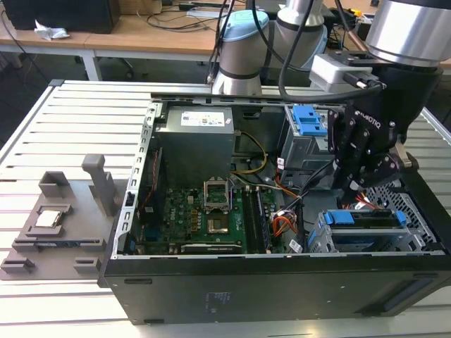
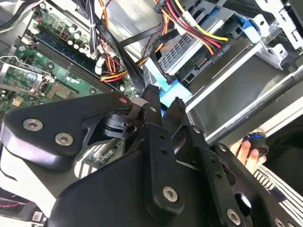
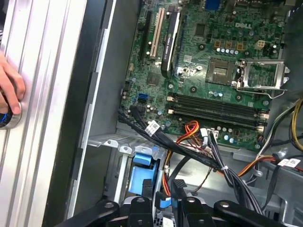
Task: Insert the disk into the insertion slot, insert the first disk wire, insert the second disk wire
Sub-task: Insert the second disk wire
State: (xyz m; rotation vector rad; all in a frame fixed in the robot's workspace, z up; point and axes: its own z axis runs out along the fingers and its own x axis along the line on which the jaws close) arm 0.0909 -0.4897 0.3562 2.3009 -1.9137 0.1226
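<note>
Disk [image 1: 366,220] [image 2: 184,47]: lies flat in the insertion slot [image 1: 324,241] [image 2: 279,49], its blue carrier facing the case interior. The slot sits in the corner of the open computer case [image 1: 246,289] at the exterior view's right.

Disk end, second wrist view: a black connector [image 2: 220,47] fed by red, yellow and black wires [image 2: 199,28] sits against the disk's edge.

Tool [image 1: 354,184] [image 2: 164,100] [image 3: 162,204]: hangs just above the slot, on its motherboard side. Fingers [image 2: 151,101] are part open. Nothing is pinched between the tips, which are close to the disk's connector edge but apart from it.

Around it: loose wire bundles run from the slot area across to the motherboard [image 1: 211,215] [image 3: 213,56]. A taller bay unit with a blue latch [image 1: 306,120] stands behind the tool. The power supply [image 1: 194,137] is at the far end of the case, towards the exterior view's left.

Case lies on its side on the slatted aluminium desk [image 1: 84,127]. A grey plastic fixture [image 1: 56,218] rests on the desk, right beside the case at the exterior view's left.

A person's hand [image 3: 9,87] [image 2: 241,151] rests on the desk beside the case wall, fingers on a small round object [image 2: 255,142].
</note>
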